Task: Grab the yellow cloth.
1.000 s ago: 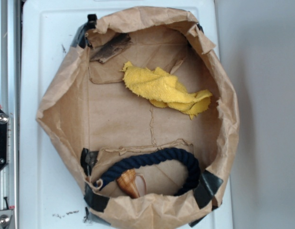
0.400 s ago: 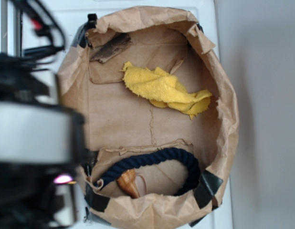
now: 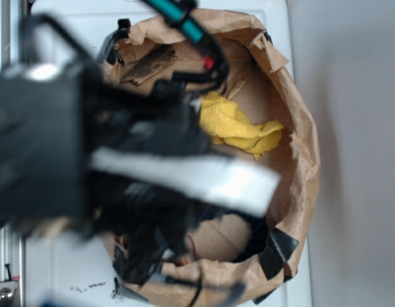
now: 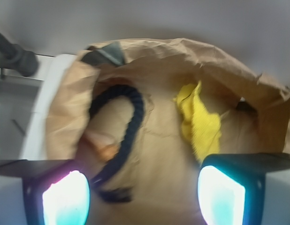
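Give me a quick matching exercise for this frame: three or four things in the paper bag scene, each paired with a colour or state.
Things:
1. cloth
2. rope
3. paper bag
4. tool

Descriptions:
A. dark navy, bent in an arc
B. brown, crumpled, holding the other items
C. open, fingers apart, nothing between them
D. bright yellow, bunched in folds

Pairs: 1-D, 2-A, 3-B, 4-C

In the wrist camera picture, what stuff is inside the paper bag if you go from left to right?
Small orange thing → dark navy rope → yellow cloth. The gripper fingers frame the bottom corners, wide apart.
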Available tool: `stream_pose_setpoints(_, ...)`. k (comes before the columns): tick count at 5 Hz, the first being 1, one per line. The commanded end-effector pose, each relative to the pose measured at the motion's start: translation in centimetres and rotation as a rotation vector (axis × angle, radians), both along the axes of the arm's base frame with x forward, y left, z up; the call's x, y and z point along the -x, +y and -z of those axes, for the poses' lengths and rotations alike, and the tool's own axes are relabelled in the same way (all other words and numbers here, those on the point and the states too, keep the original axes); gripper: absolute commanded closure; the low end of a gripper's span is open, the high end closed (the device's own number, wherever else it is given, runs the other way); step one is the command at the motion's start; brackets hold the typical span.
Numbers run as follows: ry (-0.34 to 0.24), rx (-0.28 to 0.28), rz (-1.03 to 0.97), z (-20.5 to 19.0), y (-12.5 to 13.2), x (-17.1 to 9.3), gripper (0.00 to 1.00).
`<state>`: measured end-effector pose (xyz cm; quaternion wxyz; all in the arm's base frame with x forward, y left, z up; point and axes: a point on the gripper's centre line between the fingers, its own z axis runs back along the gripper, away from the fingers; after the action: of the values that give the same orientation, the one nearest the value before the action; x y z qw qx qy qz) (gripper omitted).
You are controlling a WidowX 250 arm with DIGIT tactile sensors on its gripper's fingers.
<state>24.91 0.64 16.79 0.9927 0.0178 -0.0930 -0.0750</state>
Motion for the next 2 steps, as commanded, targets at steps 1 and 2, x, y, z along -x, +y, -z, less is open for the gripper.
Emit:
stream_pose_setpoints(1,0.007,-0.059,-0.095,2.5,5.0,-3.1,0.00)
stream_pose_setpoints(2,0.021,-0.059,-0.065,5.0,6.1,-4.2,0.00)
